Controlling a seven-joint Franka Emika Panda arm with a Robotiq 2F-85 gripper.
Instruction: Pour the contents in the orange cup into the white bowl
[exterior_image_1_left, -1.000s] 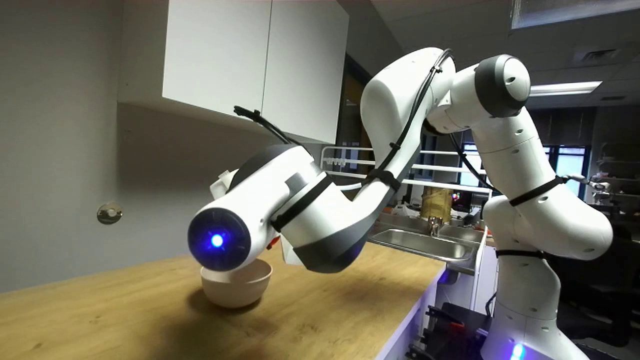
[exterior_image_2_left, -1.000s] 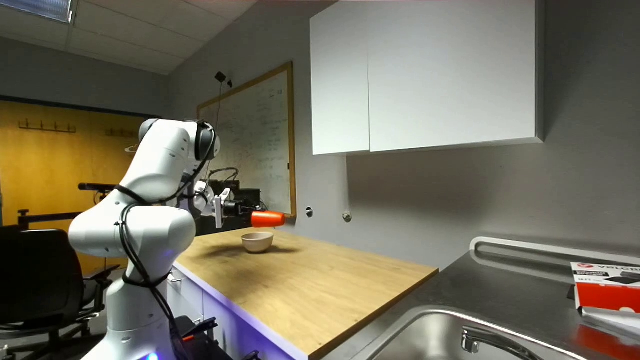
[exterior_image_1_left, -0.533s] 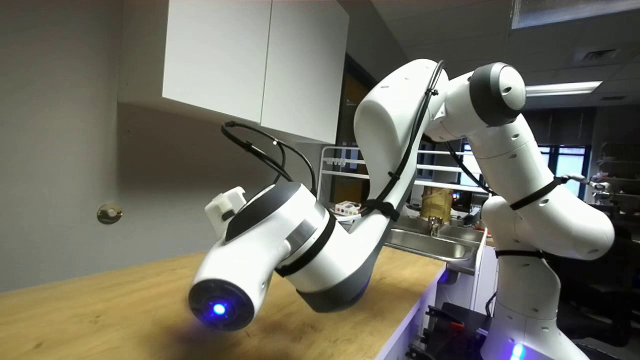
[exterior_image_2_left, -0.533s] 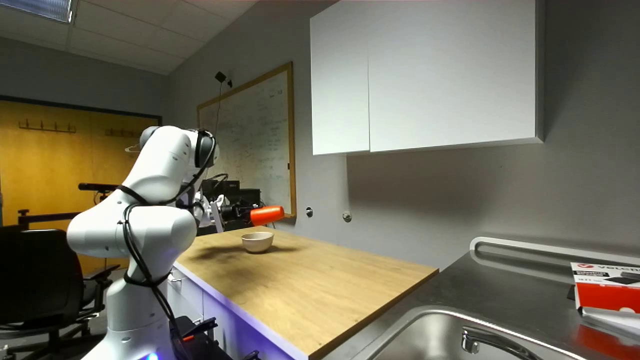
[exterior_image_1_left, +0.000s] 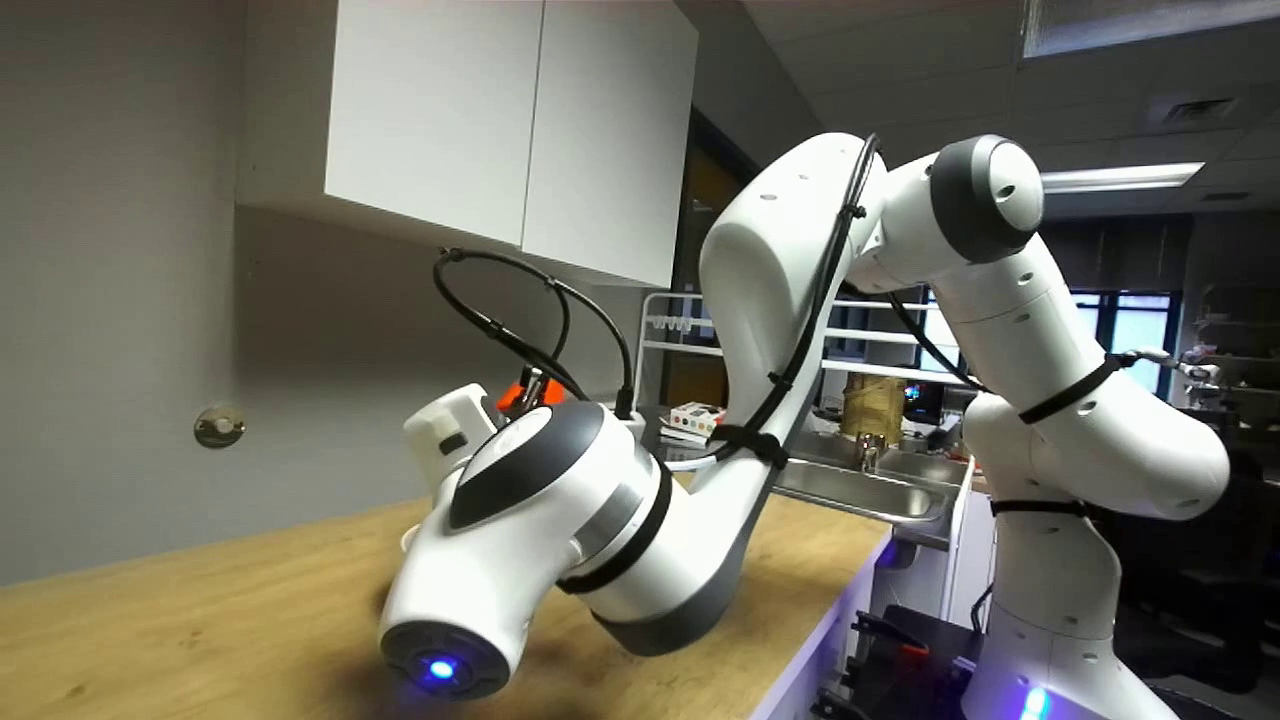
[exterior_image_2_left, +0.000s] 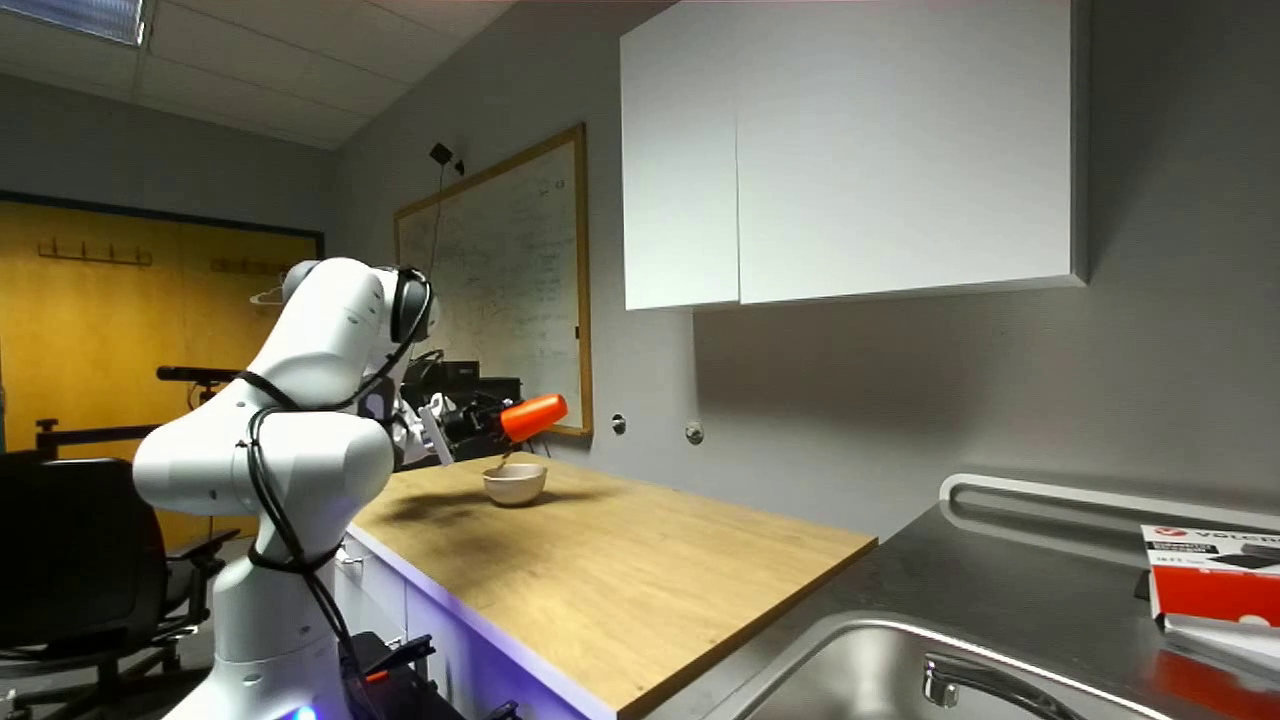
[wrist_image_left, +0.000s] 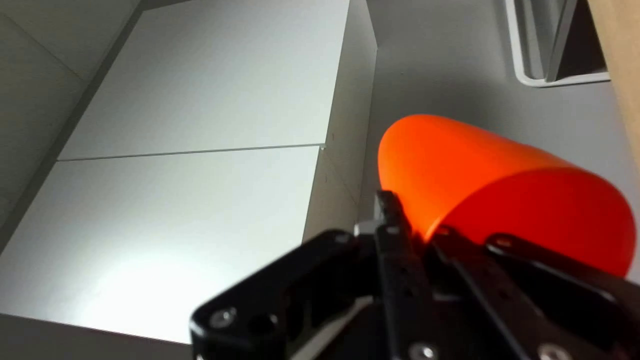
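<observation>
The orange cup (exterior_image_2_left: 534, 416) is tilted, with its mouth facing down to the left, above the white bowl (exterior_image_2_left: 515, 486). A thin brownish stream (exterior_image_2_left: 504, 460) runs from the cup's mouth into the bowl. My gripper (exterior_image_2_left: 502, 420) is shut on the cup's wall at the rim. In the wrist view the gripper (wrist_image_left: 417, 225) has one finger outside and one inside the cup (wrist_image_left: 465, 155), whose red inside shows. In an exterior view only a bit of the cup (exterior_image_1_left: 552, 392) shows behind the arm, and a sliver of the bowl (exterior_image_1_left: 407, 538). The bowl's inside is hidden.
The bowl stands on a wooden counter (exterior_image_2_left: 640, 550). White wall cabinets (exterior_image_2_left: 850, 150) hang above the counter. A metal sink (exterior_image_2_left: 860, 670) with a faucet and a red-white box (exterior_image_2_left: 1215, 575) lie beyond the counter's end. The wall (exterior_image_2_left: 640, 380) runs along the back.
The cup has turned from about level to tilted, its mouth going down and its base up. The wrist has rolled and dropped in an exterior view. A brownish stream now falls into the bowl.
</observation>
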